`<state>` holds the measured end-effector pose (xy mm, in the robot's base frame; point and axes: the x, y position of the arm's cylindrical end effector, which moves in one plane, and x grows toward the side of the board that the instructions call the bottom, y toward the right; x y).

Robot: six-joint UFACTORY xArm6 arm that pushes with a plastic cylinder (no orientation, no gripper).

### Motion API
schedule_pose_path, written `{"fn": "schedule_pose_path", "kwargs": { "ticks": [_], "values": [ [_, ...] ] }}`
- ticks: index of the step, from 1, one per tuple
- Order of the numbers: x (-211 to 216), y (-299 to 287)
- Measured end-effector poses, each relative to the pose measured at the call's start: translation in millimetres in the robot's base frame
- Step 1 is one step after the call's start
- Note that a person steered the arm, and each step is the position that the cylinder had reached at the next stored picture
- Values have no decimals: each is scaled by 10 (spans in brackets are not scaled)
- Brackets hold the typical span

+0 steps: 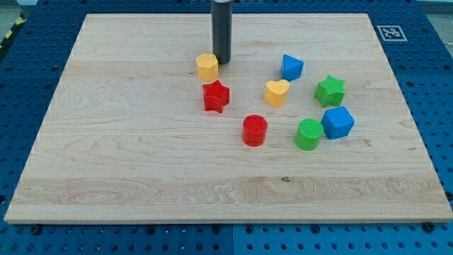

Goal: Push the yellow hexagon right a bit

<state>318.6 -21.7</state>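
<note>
Tip (222, 61) touches yellow hexagon (207, 66) on wooden board (141, 156) — blue pegboard (21, 85) around — tool holds nothing.

The yellow hexagon (207, 66), a small flat-topped block, is seen lying flat on the wooden desk (141, 156) toward the view's top, left of centre, just above the red star (216, 96) and well left of the yellow heart (277, 92).

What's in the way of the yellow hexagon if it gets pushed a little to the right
My tip itself: it stands right beside the yellow hexagon on the view's right, the wrong side for this push. Beyond it, no block until the blue one much farther right.
</note>
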Motion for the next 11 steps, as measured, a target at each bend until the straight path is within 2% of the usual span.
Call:
{"fn": "schedule_pose_path", "kwargs": {
  "ticks": [1, 2, 3, 7, 9, 11],
  "values": [
    [-172, -401],
    [-164, -1006],
    [32, -1208],
    [176, -699],
    [286, -677],
    [288, -335]
  ]
}}
